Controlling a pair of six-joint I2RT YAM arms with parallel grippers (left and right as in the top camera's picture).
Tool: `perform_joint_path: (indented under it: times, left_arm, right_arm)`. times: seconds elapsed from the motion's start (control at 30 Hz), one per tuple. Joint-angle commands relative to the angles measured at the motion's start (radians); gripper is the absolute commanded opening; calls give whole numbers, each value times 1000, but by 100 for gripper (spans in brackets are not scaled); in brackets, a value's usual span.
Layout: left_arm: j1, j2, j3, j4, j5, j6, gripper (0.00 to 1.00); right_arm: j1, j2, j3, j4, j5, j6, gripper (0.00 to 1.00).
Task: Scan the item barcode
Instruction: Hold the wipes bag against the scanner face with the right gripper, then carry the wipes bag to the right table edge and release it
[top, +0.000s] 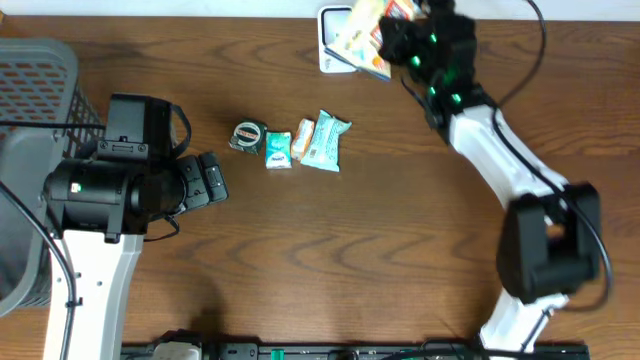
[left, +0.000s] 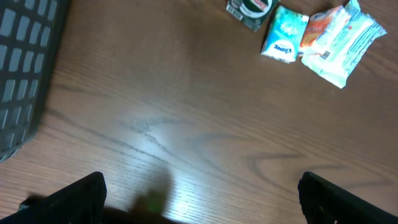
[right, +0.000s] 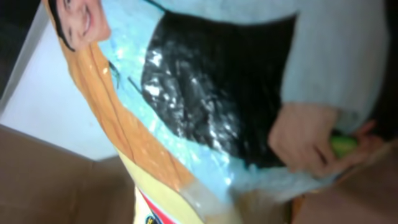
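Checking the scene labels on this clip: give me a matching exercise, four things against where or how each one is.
Things:
1 basket
2 tissue pack
3 printed bag
4 left gripper

States:
A held in the right gripper
B open, holding nothing
C at the far left
D beside the orange pack

Pairs: 1-C, 2-D, 3-A, 4-B
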Motion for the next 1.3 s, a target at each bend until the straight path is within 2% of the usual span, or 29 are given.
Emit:
perform_joint_path:
  times: [0.0, 0.17, 0.27, 0.53, 0.73, 0.9, 1.03, 1.1, 1.23, 1.27]
  left_arm:
    - [0, -1, 4, -3, -3, -2, 98]
    - [0, -1, 4, -3, -3, -2, 98]
    - [0, -1, 4, -3, -3, -2, 98]
    - [0, -1, 4, -3, -3, -2, 98]
    - [0, -1, 4, -3, -3, -2, 98]
    - [0, -1, 4, -3, -3, -2, 98]
    - [0, -1, 4, -3, -3, -2, 98]
    - [0, -1, 4, -3, -3, -2, 98]
    - [0, -1, 4, -3, -3, -2, 97]
    - [0, -1, 4, -3, -3, -2, 98]
  right_arm:
    - [11, 163, 237, -55, -10, 24, 1]
    - [25, 412, 615, -282, -22, 24, 1]
    - [37, 492, 718, -303, -84, 24, 1]
    - [43, 502, 729, -330, -24, -41, 1]
    - [-26, 439, 729, -374, -10, -82, 1]
    - [-135, 359, 729, -528, 43, -147, 1]
    - [-293, 298, 729, -756, 147, -282, 1]
    - [-405, 291, 729, -906, 177, -407, 1]
    - [-528, 291, 725, -1067, 258, -517, 1]
    - [-558, 291, 725, -1096, 286, -520, 16]
